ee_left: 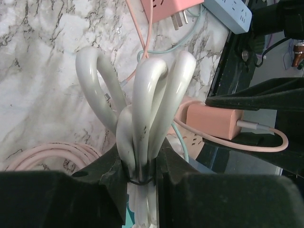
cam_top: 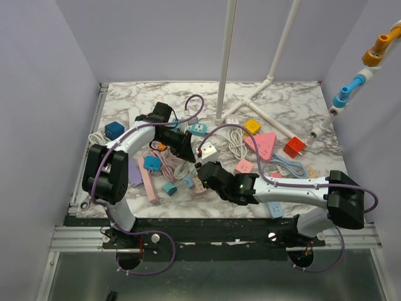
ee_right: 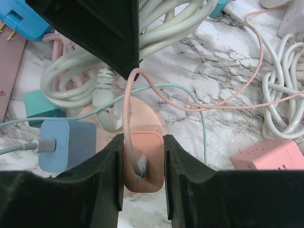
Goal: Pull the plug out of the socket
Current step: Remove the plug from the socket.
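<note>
A salmon-pink plug [ee_right: 153, 147] with a thin pink lead sits in a pale pink socket strip [ee_right: 145, 111]. My right gripper [ee_right: 143, 159] is shut on the plug, one pad on each side. The same plug [ee_left: 213, 121] shows in the left wrist view under a black finger [ee_left: 256, 97] of the right gripper. My left gripper [ee_left: 140, 161] is shut on a tied bundle of white cable [ee_left: 147, 95] just beyond the strip. From above, the left gripper [cam_top: 185, 149] and right gripper [cam_top: 204, 173] stand close together over the pile, and the plug is hidden there.
A white plug [ee_right: 105, 111] and a blue charger [ee_right: 66, 142] sit in the same strip. Around lie a pink cube [ee_right: 270, 159], a pink triangular strip [cam_top: 263, 145], a red cube [cam_top: 294, 147], a yellow cube [cam_top: 252, 126] and a white pipe frame [cam_top: 250, 94].
</note>
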You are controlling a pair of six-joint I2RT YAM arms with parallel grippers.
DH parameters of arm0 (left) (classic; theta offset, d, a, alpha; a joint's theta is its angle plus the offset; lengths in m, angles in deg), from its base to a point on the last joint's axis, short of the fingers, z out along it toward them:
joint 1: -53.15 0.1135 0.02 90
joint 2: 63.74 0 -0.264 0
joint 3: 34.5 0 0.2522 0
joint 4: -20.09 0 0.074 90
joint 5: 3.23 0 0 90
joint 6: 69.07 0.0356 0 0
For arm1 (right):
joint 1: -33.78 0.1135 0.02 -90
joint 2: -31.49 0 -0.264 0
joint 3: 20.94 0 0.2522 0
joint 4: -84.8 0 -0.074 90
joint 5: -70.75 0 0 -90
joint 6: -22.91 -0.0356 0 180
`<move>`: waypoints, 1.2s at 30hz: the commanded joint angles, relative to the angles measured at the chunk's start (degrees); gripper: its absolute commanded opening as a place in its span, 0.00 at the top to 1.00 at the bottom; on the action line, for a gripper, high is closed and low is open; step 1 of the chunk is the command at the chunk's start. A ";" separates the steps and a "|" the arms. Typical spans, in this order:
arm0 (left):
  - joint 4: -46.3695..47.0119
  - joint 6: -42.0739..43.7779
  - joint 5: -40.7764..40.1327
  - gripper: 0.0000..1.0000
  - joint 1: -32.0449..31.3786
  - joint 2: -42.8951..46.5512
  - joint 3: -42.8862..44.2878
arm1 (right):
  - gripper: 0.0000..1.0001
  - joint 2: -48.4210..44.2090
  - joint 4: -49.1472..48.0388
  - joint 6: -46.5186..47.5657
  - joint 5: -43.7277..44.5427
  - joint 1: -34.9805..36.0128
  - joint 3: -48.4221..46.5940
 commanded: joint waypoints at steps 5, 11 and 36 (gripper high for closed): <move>2.34 0.89 -6.85 1.00 -0.57 2.72 -1.68 | 0.99 -1.79 -7.64 1.15 2.32 1.82 -4.05; 4.30 1.49 -16.16 1.00 -2.96 4.98 -3.39 | 0.99 3.73 1.44 -1.07 3.62 1.86 -13.86; 4.68 0.09 -20.64 1.00 -5.62 6.36 -5.53 | 0.99 8.03 14.43 -9.96 4.74 -2.02 -17.81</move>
